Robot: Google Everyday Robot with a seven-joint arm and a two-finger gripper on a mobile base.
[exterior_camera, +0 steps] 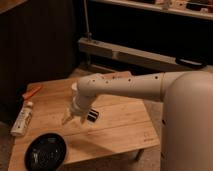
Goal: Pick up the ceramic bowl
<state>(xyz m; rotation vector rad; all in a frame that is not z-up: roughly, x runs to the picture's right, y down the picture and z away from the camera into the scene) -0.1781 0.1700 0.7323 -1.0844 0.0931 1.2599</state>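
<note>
The ceramic bowl (46, 152) is a round, shallow, glossy black dish at the front left corner of the wooden table (120, 125). My gripper (68, 117) hangs from the white arm above the middle-left of the table. It is behind and to the right of the bowl, apart from it, and points down towards the tabletop. Nothing shows in it.
A small black rectangular block (93, 116) lies just right of the gripper. A white tube (22, 119) lies near the table's left edge, with an orange object (31, 92) behind it. A dark shelf unit with a metal rail (135, 55) stands behind the table.
</note>
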